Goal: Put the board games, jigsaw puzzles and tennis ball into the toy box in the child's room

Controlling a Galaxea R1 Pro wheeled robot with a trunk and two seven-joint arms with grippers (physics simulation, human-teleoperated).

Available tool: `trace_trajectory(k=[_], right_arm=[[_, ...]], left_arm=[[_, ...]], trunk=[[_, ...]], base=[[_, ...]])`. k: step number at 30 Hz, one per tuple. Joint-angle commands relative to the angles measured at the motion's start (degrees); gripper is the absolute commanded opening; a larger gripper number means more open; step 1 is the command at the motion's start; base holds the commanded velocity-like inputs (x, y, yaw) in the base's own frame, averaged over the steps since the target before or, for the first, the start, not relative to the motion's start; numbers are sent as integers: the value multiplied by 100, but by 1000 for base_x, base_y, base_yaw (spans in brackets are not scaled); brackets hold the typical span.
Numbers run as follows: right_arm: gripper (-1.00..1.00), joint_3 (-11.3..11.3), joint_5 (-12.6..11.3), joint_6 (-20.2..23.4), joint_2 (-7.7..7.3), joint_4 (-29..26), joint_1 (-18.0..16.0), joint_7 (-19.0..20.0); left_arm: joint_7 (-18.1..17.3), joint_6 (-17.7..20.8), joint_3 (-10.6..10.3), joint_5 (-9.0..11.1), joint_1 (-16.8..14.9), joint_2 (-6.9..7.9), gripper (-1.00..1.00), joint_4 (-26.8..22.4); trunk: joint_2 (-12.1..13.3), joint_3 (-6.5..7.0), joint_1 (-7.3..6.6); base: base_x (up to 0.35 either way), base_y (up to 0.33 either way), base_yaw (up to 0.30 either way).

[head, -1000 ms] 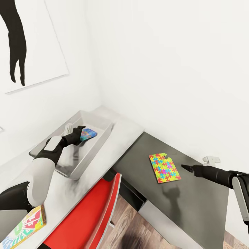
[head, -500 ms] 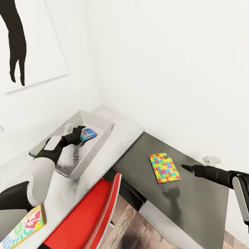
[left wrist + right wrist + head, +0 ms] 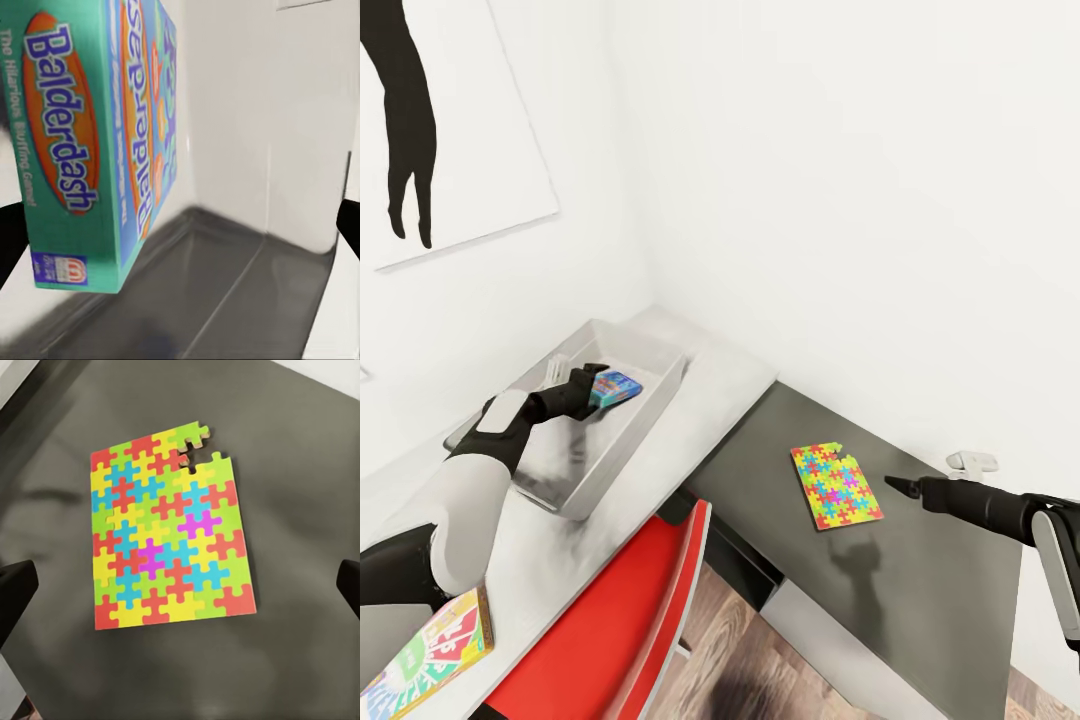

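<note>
The blue board game (image 3: 617, 386), a Balderdash box (image 3: 90, 150), stands tilted on edge inside the grey toy box (image 3: 652, 408), low over its floor (image 3: 225, 300). My left gripper (image 3: 588, 380) is open around it; the box lies close to one finger and well clear of the other. A SKIP-BO board game (image 3: 425, 655) lies on the light grey table (image 3: 705, 390) at the near left. One jigsaw puzzle (image 3: 836, 486) lies flat on the lower dark cabinet top. My right gripper (image 3: 897, 486) hovers open just to its right, with the puzzle (image 3: 169, 529) framed between its fingers.
A red chair (image 3: 610, 620) stands tucked under the table's edge, between the table and the dark grey cabinet top (image 3: 930, 610). A white wall runs close behind both. A small white fitting (image 3: 971, 461) sits by the wall near my right arm. Wood floor (image 3: 730, 640) shows below.
My left arm has drawn back a little toward the left, and the blue box now sits slightly flatter in the toy box. The right arm and puzzle have not moved.
</note>
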Motion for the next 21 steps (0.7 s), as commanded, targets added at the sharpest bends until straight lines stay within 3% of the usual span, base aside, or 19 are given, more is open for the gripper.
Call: trace_trajectory(k=[1, 5, 11, 14, 17, 18, 20, 21], right_arm=[[100, -5, -54, 47, 0, -2, -4, -21], [100, -5, -54, 47, -1, -2, -4, -20], [100, -5, -54, 47, -9, -2, -3, -20], [100, -5, -54, 47, -12, -2, -3, -20], [100, -5, -54, 47, -14, -2, -3, -20], [100, -5, -54, 47, -14, -2, -3, -20], [100, -5, -54, 47, -15, -2, -3, -20], [100, -5, -54, 47, -15, -2, -3, -20]], left_arm=[[79, 173, 29, 69, -3, 27, 100, -33], [204, 531, 49, 82, -1, 83, 100, -141], [723, 884, 76, 123, 1, 106, 100, -445], [1160, 1020, 108, 338, 1, 98, 100, -646], [1708, 1117, 117, 719, 1, 93, 100, -807], [1708, 1117, 117, 719, 1, 93, 100, -807], [2118, 1155, 112, 985, 3, 89, 100, -920], [2118, 1155, 112, 985, 3, 89, 100, -920]], trunk=[[-7, -7, 2], [-7, -7, 2], [-7, -7, 2], [-7, -7, 2], [-7, -7, 2], [-7, -7, 2], [-7, -7, 2], [-7, -7, 2]], base=[[0, 0, 0], [0, 0, 0], [0, 0, 0], [0, 0, 0], [0, 0, 0], [0, 0, 0], [0, 0, 0], [0, 0, 0]])
